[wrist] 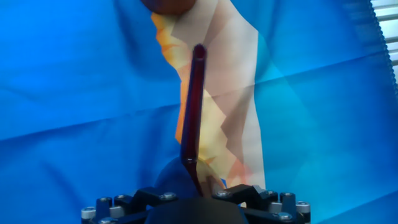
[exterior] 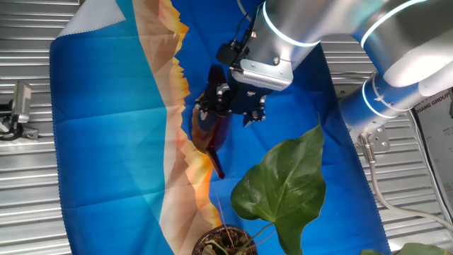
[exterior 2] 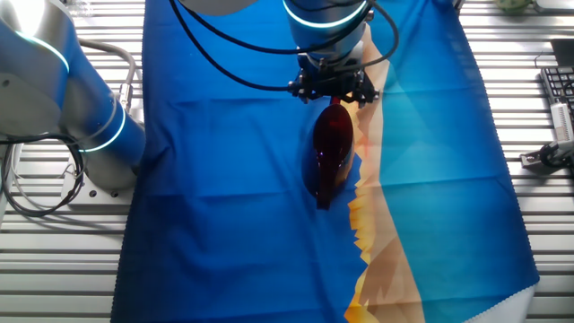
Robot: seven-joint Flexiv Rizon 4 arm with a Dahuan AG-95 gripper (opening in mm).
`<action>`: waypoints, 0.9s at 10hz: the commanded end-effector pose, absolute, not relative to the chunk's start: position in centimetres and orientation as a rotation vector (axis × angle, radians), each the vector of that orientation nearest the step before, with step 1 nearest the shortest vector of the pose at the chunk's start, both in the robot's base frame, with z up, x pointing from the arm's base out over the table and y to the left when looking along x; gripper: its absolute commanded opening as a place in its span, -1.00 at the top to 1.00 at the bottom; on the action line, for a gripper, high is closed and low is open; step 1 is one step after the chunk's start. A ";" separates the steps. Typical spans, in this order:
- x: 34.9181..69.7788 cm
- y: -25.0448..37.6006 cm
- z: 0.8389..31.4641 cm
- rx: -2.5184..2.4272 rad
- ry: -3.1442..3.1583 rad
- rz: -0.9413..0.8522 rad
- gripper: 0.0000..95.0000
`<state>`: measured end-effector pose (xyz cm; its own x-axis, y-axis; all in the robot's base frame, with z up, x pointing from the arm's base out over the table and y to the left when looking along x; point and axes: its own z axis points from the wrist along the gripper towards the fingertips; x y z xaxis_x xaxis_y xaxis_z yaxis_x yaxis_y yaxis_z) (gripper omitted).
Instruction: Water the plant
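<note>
Cloth (exterior: 106,142), blue with an orange and cream jagged band, is covering the slatted table (exterior: 28,205) in both fixed views. In one fixed view we are reading from 9 o'clock across to 3 o'clock. At 9 o'clock a small metal fitting (exterior: 20,106) is lying on the bare slats. Near centre, the gripper (exterior: 233,103) is open over the dark red translucent watering can (exterior: 209,131); the can's body is sitting just under the black fingers, and its long spout (exterior: 216,164) is pointing toward 6 o'clock. We are holding the jaws open over the can. At 5 o'clock the plant (exterior: 283,188) is showing one large glossy heart-shaped leaf, with its round pot of dark soil (exterior: 225,242) cut by the bottom edge. The spout tip is lying near the pot but apart from it. At 2 o'clock the silver arm (exterior: 396,42) is rising out of frame.

In the other fixed view, the gripper (exterior 2: 330,85) is sitting at 12 o'clock with the can (exterior 2: 330,152) standing on the cloth below it; the plant is outside this view.

In the hand view, the spout (wrist: 194,106) is running from 6 o'clock toward 12 o'clock over the cream band.
</note>
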<state>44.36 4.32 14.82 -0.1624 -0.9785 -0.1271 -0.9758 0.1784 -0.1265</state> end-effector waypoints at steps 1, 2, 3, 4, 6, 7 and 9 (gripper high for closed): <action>44.4 4.3 14.8 -1.907 2.270 -0.025 -1.00; 44.4 4.3 14.8 -1.905 2.275 -0.031 -1.00; 44.4 4.3 14.8 -1.903 2.277 -0.030 -1.00; 44.4 4.3 14.8 -1.903 2.283 -0.031 -1.00; 44.4 4.2 15.0 -1.913 2.309 -0.055 -1.00; 44.4 4.2 15.1 -1.913 2.318 -0.059 -1.00; 44.7 3.9 16.3 -1.931 2.371 -0.094 -1.00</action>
<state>44.78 3.94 16.04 -0.2006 -0.9792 -0.0314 -0.9727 0.2029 -0.1123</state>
